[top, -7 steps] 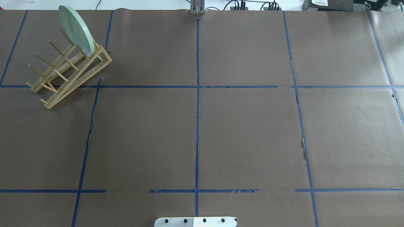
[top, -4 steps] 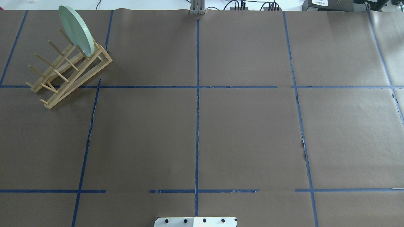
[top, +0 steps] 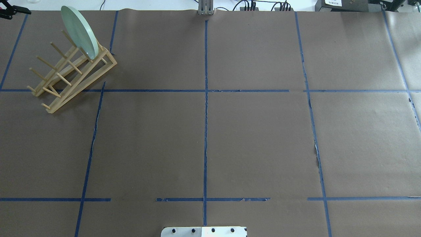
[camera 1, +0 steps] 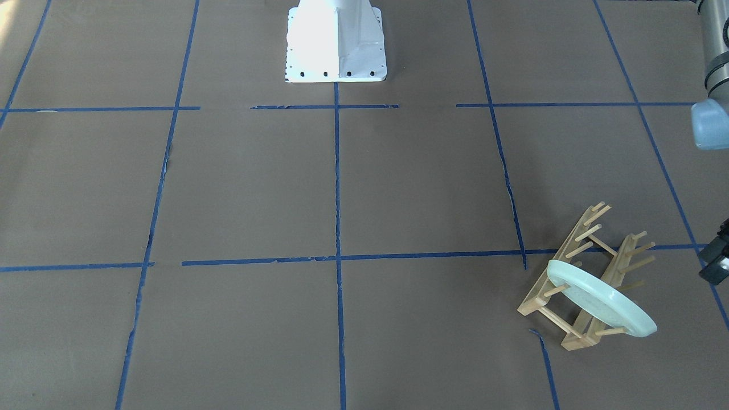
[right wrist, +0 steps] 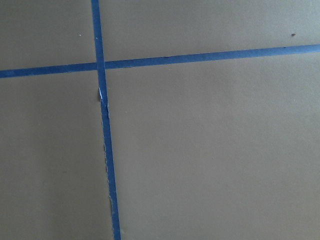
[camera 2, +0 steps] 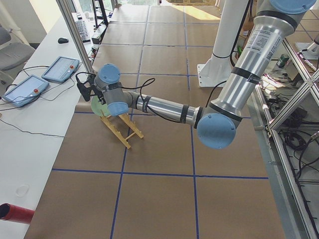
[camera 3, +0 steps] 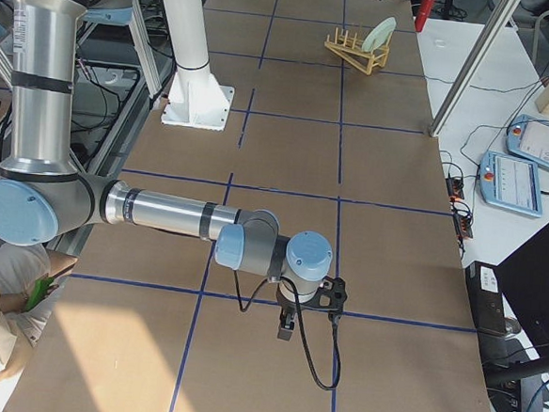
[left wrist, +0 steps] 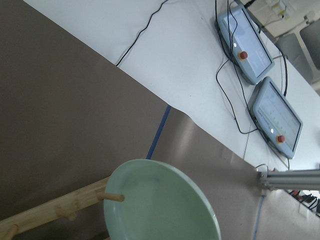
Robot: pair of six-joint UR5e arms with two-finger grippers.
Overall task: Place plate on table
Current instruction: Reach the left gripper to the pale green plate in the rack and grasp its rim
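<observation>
Brown-papered table (top: 256, 141) carries a wooden rack (top: 79, 87) and white base (top: 204, 231).

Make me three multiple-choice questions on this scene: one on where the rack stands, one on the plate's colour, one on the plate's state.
1. Where on the table is the rack?
A) robot's far left corner
B) centre
C) near right corner

2. The plate is:
A) red
B) mint green
C) black

3. The plate is:
A) flat on the table
B) held by a pincer
C) on edge in the rack

Answers:
1 A, the overhead view shows it at top left.
2 B, it looks pale green in each view that shows it.
3 C, it stands tilted in the rack, off the paper.
</observation>
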